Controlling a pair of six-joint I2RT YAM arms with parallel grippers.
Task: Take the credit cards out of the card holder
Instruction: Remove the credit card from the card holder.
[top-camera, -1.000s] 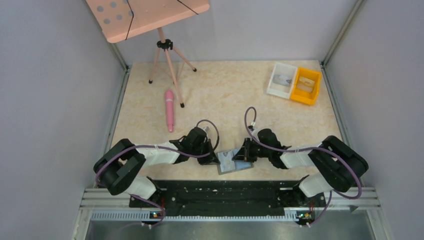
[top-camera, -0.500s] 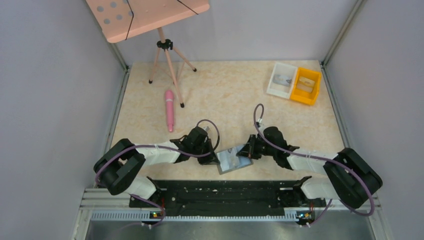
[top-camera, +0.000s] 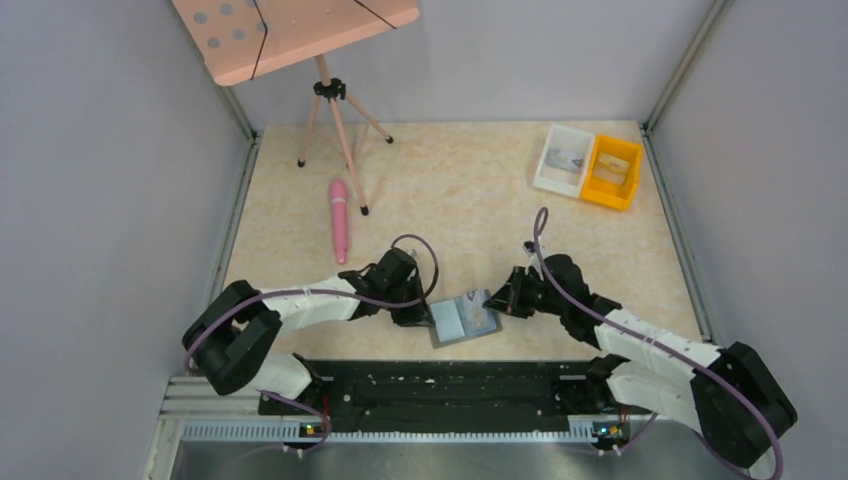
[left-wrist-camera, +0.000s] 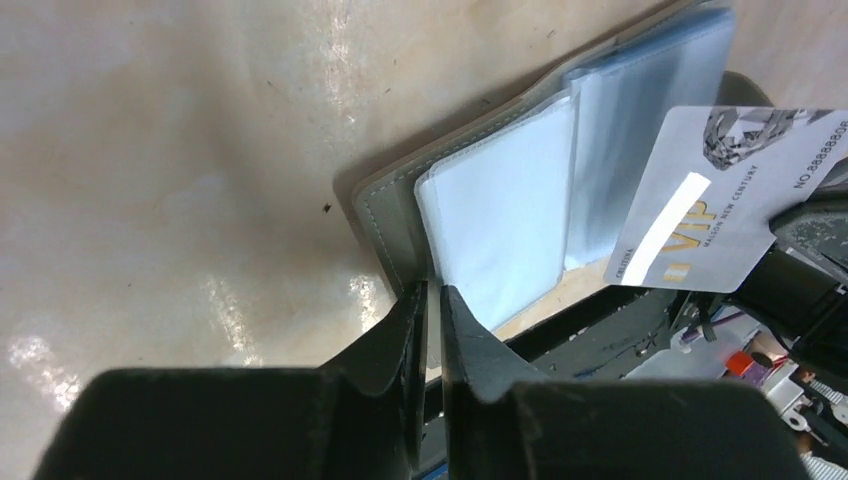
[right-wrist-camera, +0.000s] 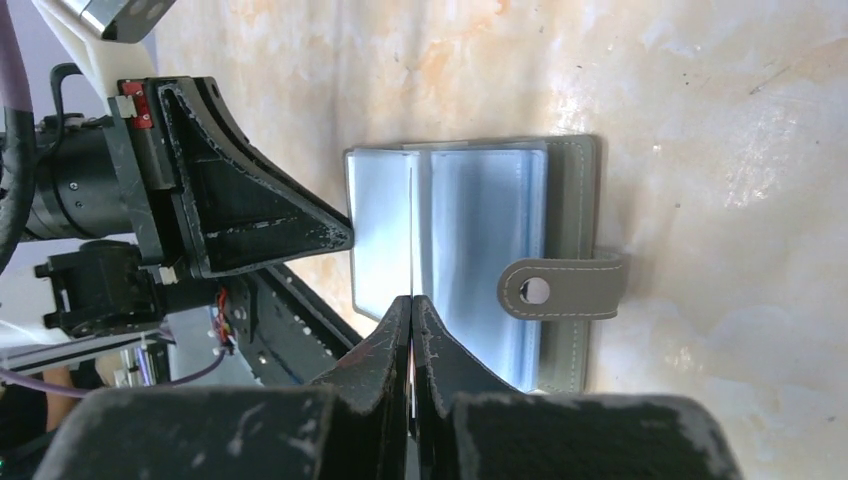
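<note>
Your left jaws are letting go of the edge of the flat dark-grey folding card holder (left-wrist-camera: 500, 210), your right jaws pinch the white VIP card (left-wrist-camera: 715, 200), already drawn out of its sleeve.

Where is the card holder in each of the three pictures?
Top external: card holder at low centre.
Left wrist: centre, lying open.
Right wrist: centre, strap at its right.
Shared landmark: black rail just past the holder's near side.

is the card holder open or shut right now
Open: the card holder lies spread flat, pale sleeves facing up, snap strap unfastened.
</note>
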